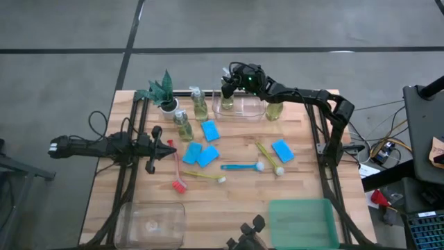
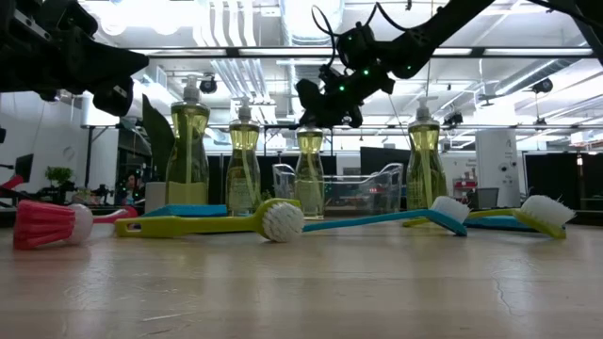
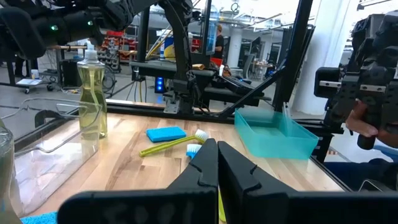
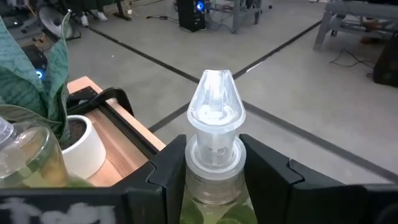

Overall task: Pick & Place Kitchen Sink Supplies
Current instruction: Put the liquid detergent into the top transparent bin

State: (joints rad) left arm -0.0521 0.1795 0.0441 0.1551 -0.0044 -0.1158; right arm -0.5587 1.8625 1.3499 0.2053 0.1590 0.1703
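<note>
From above, four clear pump bottles of yellow-green soap stand along the far part of the wooden table (image 1: 236, 173): one (image 1: 184, 127) nearest the potted green plant (image 1: 164, 90), one (image 1: 200, 104) beside it, one (image 1: 227, 97) in the clear plastic tray (image 1: 244, 108), and one (image 1: 274, 110) past that tray. Four blue rectangular sponges lie mid-table (image 1: 210, 130) (image 1: 193, 152) (image 1: 208, 156) (image 1: 282, 150). Four long-handled brushes lie near them: red (image 1: 177, 173), blue (image 1: 241, 167), and two yellow (image 1: 205, 176) (image 1: 262, 154) (image 1: 275, 164). A second clear bin (image 1: 151, 223) and a teal bin (image 1: 302, 222) sit at the near edge. The right gripper (image 1: 229, 82) is over the tray bottle; the left gripper (image 1: 170, 148) is held in the air beside the sponges.

At table level, the right gripper (image 2: 316, 105) sits at the top of the third bottle (image 2: 309, 174).

The left wrist view shows the left gripper's fingers (image 3: 208, 168) pressed together, holding nothing.

The right wrist view shows the right gripper's fingers (image 4: 273, 177) flanking the bottle's neck (image 4: 212, 163), its clear pump head (image 4: 216, 102) between them; whether they grip it I cannot tell.
</note>
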